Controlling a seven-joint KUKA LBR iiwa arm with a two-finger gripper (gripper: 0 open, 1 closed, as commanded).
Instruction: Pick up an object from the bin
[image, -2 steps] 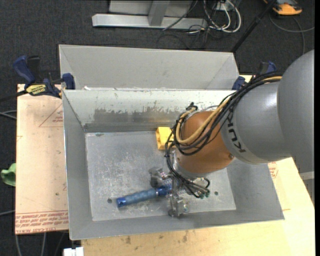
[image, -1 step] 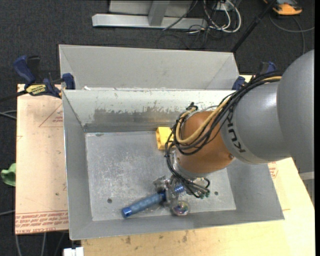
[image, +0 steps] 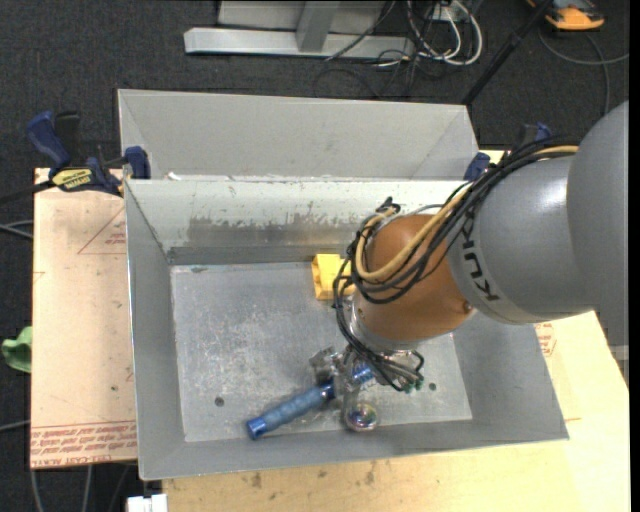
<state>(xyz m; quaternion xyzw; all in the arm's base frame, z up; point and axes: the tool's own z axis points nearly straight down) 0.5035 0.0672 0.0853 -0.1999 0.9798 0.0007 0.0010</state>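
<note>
My gripper (image: 352, 385) is low over the bin's floor near the front edge, under the orange wrist cover. A blue stick-like tool with a ribbed handle (image: 291, 410) lies slanted on the floor just left of it, its upper end reaching the gripper. A small shiny round metal piece (image: 361, 418) sits right below the gripper. Behind the wrist cover a yellow block (image: 326, 275) rests near the back wall, partly hidden.
The arm and its orange cover with cables hang over the bin's right half. Bare floor spreads across the left half of the bin.
</note>
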